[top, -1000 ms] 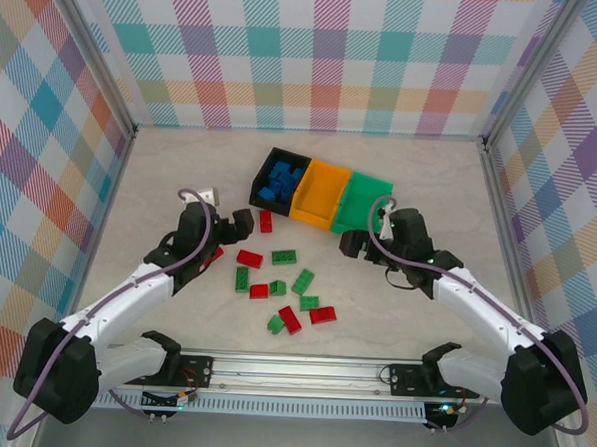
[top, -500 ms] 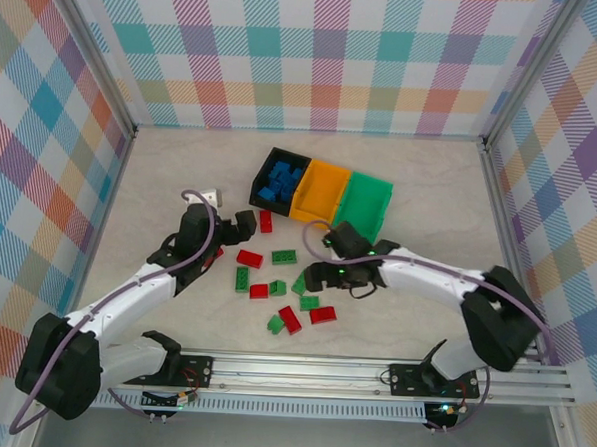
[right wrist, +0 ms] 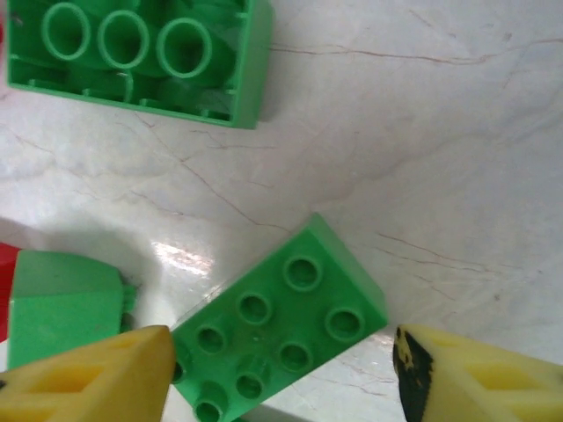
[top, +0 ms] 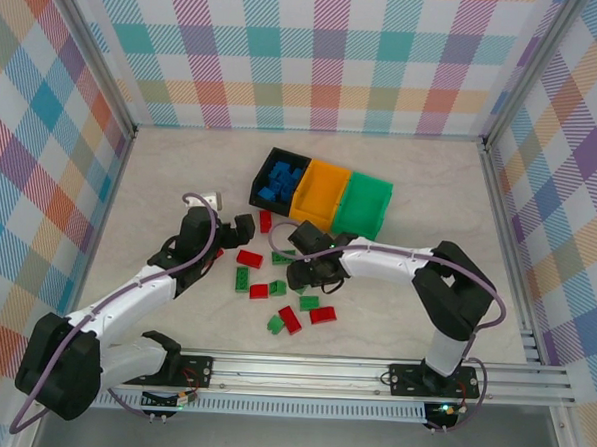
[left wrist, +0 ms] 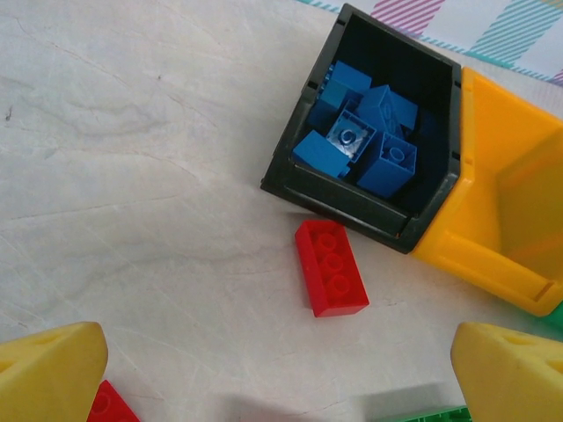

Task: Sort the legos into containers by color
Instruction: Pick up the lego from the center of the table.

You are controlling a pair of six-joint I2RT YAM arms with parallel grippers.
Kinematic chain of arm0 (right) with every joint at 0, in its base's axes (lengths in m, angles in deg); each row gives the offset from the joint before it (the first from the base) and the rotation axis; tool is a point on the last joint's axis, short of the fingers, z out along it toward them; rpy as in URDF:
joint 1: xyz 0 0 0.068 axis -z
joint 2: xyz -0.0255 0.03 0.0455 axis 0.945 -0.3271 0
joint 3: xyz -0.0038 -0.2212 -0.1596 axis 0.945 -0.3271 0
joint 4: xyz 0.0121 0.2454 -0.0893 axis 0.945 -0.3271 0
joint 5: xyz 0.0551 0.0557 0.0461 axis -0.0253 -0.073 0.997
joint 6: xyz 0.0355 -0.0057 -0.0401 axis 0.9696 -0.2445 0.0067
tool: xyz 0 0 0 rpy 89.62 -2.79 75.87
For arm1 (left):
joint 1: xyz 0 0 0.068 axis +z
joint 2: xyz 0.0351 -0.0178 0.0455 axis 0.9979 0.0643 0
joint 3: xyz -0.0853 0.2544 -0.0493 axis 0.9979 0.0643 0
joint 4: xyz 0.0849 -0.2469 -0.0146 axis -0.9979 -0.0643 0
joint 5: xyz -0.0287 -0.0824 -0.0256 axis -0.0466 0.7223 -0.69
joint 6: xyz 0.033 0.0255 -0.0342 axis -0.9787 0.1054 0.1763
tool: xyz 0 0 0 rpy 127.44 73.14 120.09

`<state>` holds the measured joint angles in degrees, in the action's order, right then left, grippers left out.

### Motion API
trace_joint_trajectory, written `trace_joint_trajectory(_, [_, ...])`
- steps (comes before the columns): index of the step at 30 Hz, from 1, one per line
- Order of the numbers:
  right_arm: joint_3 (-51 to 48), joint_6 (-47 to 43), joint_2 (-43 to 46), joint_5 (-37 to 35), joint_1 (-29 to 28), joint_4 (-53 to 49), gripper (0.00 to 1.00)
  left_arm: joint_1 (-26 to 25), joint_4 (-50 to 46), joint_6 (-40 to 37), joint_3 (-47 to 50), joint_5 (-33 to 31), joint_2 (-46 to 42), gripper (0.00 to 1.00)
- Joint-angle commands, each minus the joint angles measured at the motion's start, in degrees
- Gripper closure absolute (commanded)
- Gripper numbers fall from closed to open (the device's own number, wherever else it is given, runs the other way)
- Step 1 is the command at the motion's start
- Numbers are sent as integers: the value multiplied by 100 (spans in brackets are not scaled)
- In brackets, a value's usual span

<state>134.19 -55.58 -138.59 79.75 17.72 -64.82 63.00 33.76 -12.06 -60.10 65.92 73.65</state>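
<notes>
While the right arm reaches across to the middle of the table (top: 181, 167), the right claw (top: 303, 274) hangs low over a green brick (right wrist: 277, 338). From the right wrist, that brick lies studs up between the two yellow fingers (right wrist: 88, 378). The claw is partly spread and not clenched. A strip of bare table shows between the brick and one finger. The other finger is right at the brick's corner, but it is hard to tell if they touch. Close by lies an upside-down green brick (right wrist: 136, 53), hollow side up.

The left claw (left wrist: 281, 378) is spread wide and grasps nothing. It hangs on the left side, just left of a red brick (left wrist: 331, 267). That brick lies flat beside the black bin (left wrist: 361, 211), close to its wall.

The three bins sit joined in a row toward the far side. The black one is on the left, the orange bin (top: 320, 190) is in the middle, and the green bin (top: 365, 202) is on the right. Blue bricks (left wrist: 361, 141) are piled in the black bin. Other red and green legos (top: 250, 258) lie scattered on the table, near of the bins and between the two arms
</notes>
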Motion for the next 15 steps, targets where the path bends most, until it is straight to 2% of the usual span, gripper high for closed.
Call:
trace_joint_trajectory(1, [179, 175, -369, -40, -108, -242, 37, 47, -16, -61, -62, 21, -4, 0])
trace_joint_trajectory(4, [332, 226, -526, 250, -112, -126, 36, 50, -86, -56, -62, -210, -62, 0])
trace_joint_trajectory(7, [467, 271, -678, 308, -113, -66, 29, 50, -144, -91, -71, -204, -185, 0])
trace_joint_trajectory(10, [726, 271, -842, 348, -113, -227, 25, 55, -155, -105, -23, -322, -297, 0])
trace_joint_trajectory(14, [863, 274, -877, 366, -124, -151, 25, 54, -211, -102, -75, -242, -297, 0])
trace_joint_trajectory(15, [943, 296, -919, 401, -121, -160, 28, 54, -250, -107, -98, -246, -288, 0])
